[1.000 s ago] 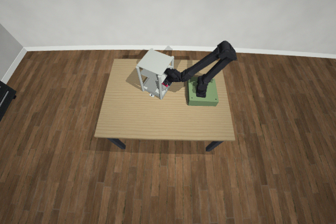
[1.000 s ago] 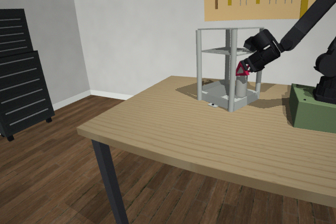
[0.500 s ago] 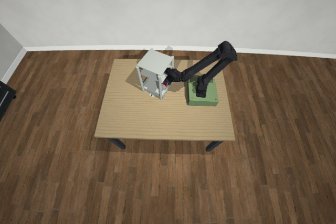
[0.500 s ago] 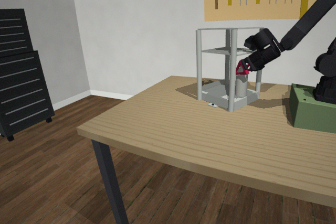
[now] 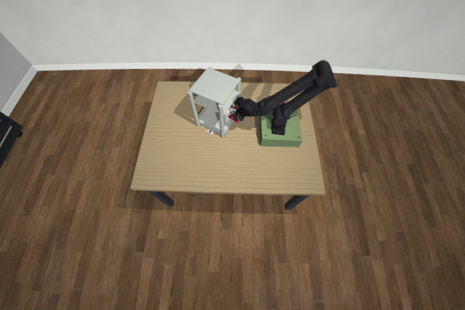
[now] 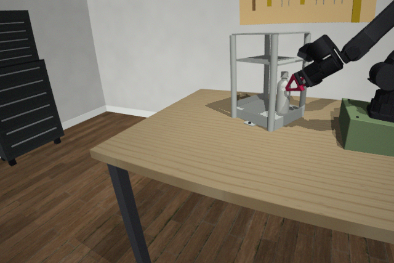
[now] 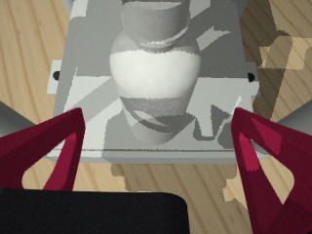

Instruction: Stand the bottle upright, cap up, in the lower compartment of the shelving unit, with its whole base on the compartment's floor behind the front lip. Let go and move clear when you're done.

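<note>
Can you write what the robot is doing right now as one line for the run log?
bottle: upright, cap up, lower compartment | shelving unit: on table | gripper: open, empty, beside bottle
</note>
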Tool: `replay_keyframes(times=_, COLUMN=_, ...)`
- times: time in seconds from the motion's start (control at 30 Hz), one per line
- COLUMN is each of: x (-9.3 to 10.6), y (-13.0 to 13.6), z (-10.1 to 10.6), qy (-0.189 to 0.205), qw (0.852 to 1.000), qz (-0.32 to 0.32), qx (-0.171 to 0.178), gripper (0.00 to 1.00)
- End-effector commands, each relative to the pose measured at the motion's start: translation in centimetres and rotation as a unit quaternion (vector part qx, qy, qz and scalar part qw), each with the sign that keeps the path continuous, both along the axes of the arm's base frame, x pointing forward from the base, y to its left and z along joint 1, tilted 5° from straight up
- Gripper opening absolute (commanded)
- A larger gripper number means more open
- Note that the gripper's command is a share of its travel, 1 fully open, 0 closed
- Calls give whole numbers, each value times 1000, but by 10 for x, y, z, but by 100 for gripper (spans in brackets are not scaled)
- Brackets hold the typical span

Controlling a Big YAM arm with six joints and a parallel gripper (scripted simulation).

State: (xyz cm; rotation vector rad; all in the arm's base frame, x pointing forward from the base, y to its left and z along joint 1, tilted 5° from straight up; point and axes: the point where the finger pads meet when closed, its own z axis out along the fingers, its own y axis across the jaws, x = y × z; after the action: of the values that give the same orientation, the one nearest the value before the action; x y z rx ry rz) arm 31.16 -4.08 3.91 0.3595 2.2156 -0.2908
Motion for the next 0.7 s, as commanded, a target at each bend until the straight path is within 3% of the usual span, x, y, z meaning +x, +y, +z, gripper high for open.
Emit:
replay_keyframes(times=0.0, x=-3, y=7, z=4, qy=-6, qw=1000, qz=-1, qx=10, gripper=88)
replay_keyframes(times=0.37, x=-31, y=17, z=4, qy=-4, qw=1000, qz=-1, qx=9, gripper=88)
replay_keyframes(times=0.67, x=-34, y=20, z=7, qy=-8, qw=1000, qz=0, qx=10, gripper=88)
